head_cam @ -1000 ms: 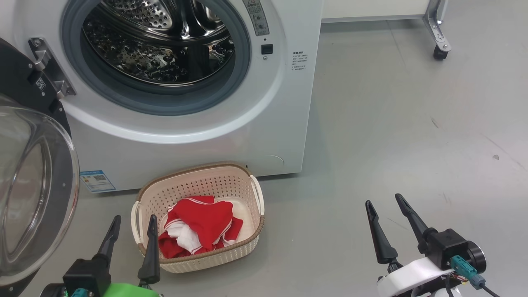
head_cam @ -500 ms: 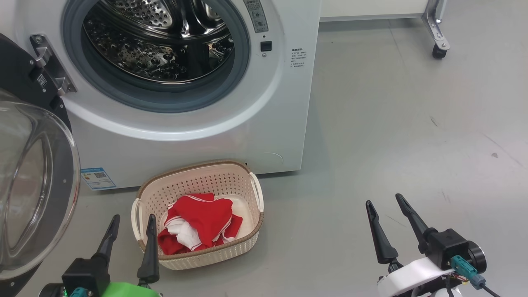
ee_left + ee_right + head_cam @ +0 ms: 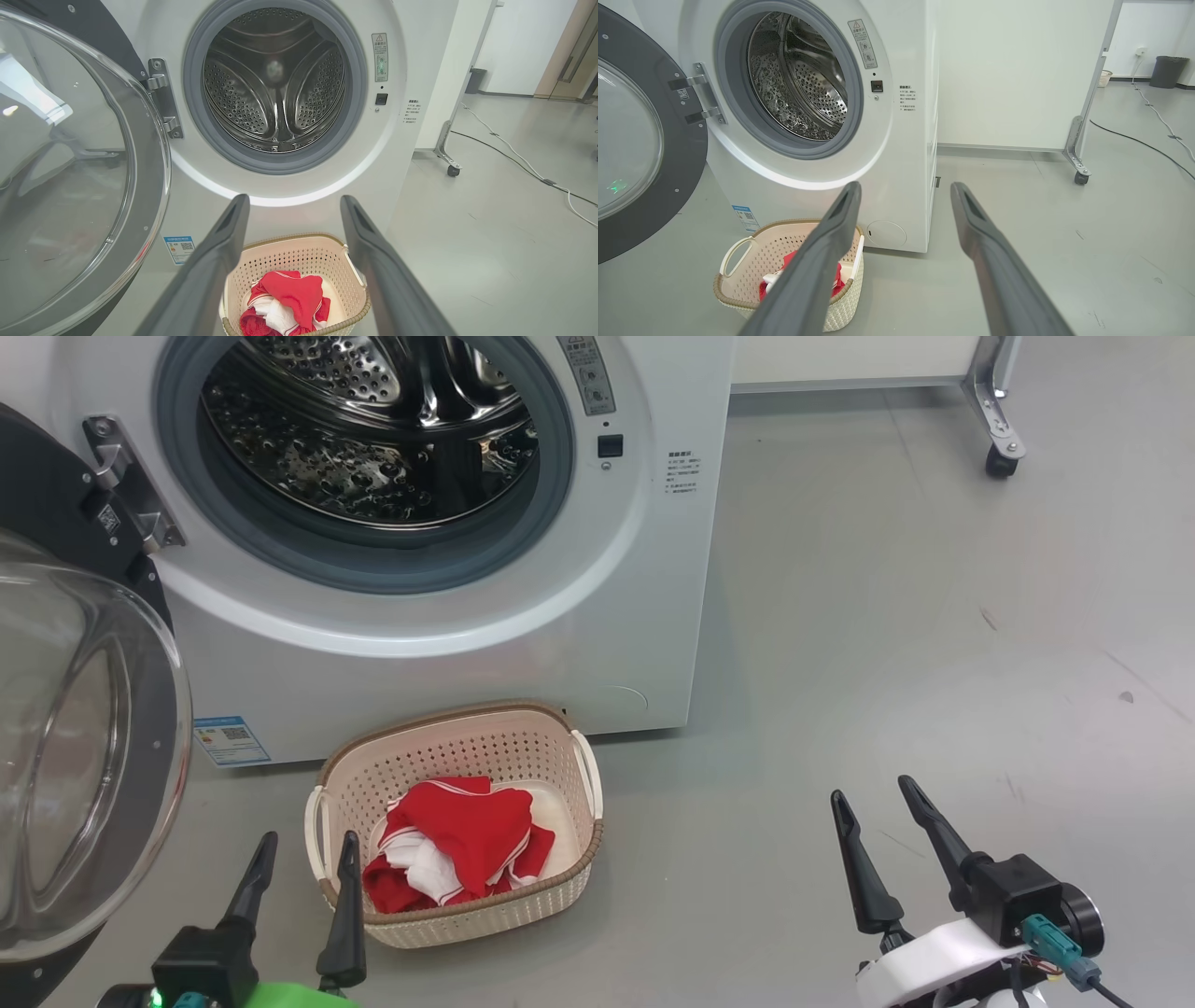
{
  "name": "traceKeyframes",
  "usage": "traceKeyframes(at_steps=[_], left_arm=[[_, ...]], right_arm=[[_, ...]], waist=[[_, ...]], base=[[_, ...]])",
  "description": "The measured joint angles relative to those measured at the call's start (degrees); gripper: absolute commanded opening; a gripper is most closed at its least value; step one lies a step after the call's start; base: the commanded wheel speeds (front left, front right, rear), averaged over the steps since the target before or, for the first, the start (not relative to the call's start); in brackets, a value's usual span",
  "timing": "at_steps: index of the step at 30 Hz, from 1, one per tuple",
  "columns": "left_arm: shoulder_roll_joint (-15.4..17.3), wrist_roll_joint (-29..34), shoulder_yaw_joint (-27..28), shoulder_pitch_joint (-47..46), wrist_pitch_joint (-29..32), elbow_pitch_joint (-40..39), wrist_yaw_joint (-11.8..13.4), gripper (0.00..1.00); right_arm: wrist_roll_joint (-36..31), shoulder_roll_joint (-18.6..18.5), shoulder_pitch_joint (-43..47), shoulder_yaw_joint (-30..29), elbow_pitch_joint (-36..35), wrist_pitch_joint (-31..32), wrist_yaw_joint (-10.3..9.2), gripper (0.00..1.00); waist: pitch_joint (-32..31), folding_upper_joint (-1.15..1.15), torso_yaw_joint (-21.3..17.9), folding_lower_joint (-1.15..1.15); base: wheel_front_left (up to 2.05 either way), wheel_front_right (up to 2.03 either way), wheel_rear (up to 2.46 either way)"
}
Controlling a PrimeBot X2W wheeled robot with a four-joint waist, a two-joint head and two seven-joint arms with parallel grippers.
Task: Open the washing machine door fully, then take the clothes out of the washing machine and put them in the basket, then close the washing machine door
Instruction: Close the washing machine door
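Observation:
The white washing machine point(image 3: 448, 653) point(image 3: 420, 56) point(image 3: 906, 154) stands with its steel drum point(image 3: 373, 420) point(image 3: 275, 88) bare. Its door point(image 3: 84, 775) point(image 3: 79, 182) point(image 3: 640, 154), black-rimmed with a clear glass bowl, hangs swung wide to the left. On the floor before the machine sits the cream basket point(image 3: 467, 910) point(image 3: 299, 254) point(image 3: 752, 252) with the red and white clothes point(image 3: 462, 840) point(image 3: 289, 301) point(image 3: 838, 275) inside. My left gripper point(image 3: 306, 838) point(image 3: 292, 200) stands open just left of the basket's front rim. Far to the basket's right, my right gripper point(image 3: 870, 786) point(image 3: 903, 186) is open and holds nothing.
A wheeled frame leg with a caster point(image 3: 999, 462) point(image 3: 451, 170) point(image 3: 1080, 177) stands at the back right beside a white wall panel. Cables point(image 3: 528, 170) point(image 3: 1143, 140) run across the grey floor point(image 3: 934, 616) further right. A dark bin point(image 3: 1162, 70) sits far off.
The whole head view has shifted slightly, so the camera moved. Both grippers stay open and the basket, clothes and door keep their places.

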Motion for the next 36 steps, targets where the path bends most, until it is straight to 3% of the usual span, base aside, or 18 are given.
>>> traceKeyframes(at_steps=[14,36], left_arm=[[-0.1,0.2,-0.9,0.0,0.0,0.1,0.2,1.0],[-0.2,0.4,-0.5,0.0,-0.6,0.4,0.4,1.0]], right_arm=[[0.4,-0.7,1.1,-0.9,-0.4,0.0,-0.54,1.0],[0.6,-0.9,1.2,-0.1,-1.4,0.6,-0.53,1.0]], waist=[[-0.6,0.0,5.2,0.0],[-0.8,0.0,21.1,0.0]], base=[[0.0,0.0,0.0],[0.0,0.0,0.0]])
